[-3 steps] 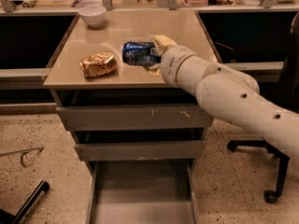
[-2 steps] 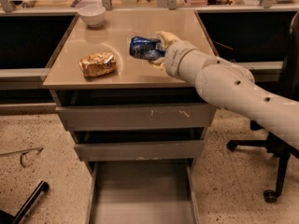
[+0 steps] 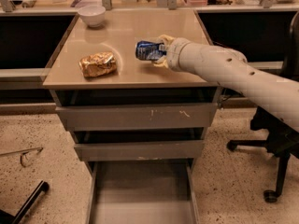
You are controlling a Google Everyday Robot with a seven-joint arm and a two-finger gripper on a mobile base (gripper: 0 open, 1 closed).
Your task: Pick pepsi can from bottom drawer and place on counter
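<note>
The blue pepsi can lies on its side in my gripper, just above the beige counter, right of its middle. The gripper is shut on the can, its yellowish fingers above and below the can's right end. My pale arm reaches in from the right. The bottom drawer stands pulled out below, its grey floor bare.
A golden-brown snack bag lies on the counter's left front. A white bowl stands at the back left corner. Two closed grey drawers sit above the open one. A black office chair stands at the right.
My gripper has carried the can a little further back and right over the counter, keeping it on its side. The snack bag and bowl have not moved.
</note>
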